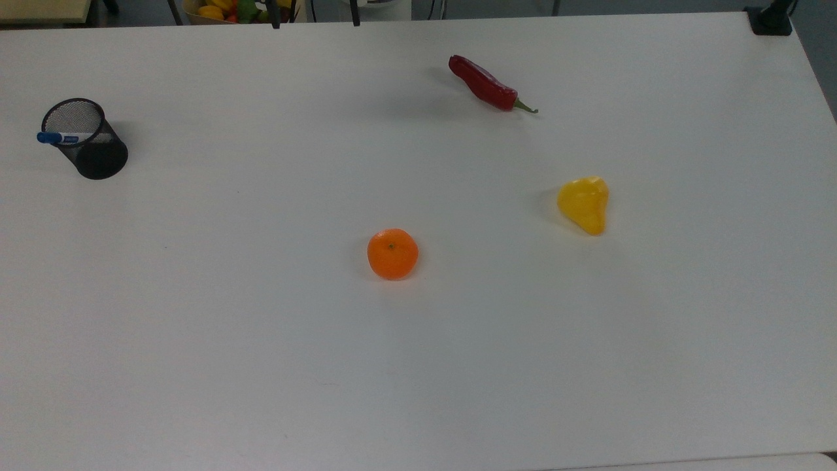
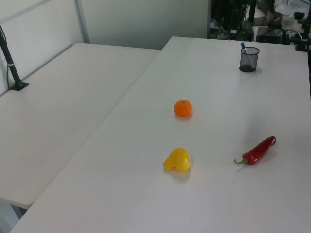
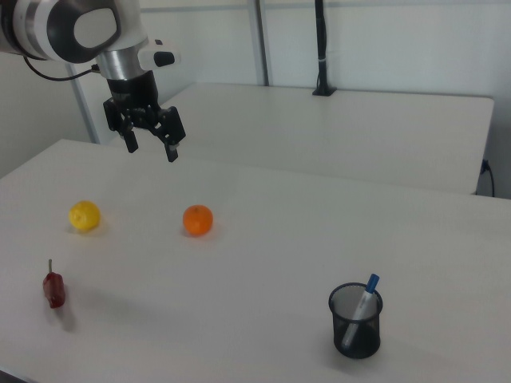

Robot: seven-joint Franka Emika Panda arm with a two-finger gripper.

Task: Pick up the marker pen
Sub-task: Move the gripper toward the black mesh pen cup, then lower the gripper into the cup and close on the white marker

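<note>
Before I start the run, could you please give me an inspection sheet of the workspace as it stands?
Surface: white table, bare apart from the items below.
Job's things: marker pen stands tilted in the black mesh cup, blue cap up, poking over the rim.
Clutter: orange mid-table; yellow pear-shaped fruit and red chilli toward the top view's right, all apart from the cup.
Grippers: gripper open, hanging in the air above the table, holding nothing, far from the cup.
Cables: a dark cable runs behind the arm.
Surroundings: second white table alongside, with a black clamped post; a bowl of fruit past the far edge in the top view.
</note>
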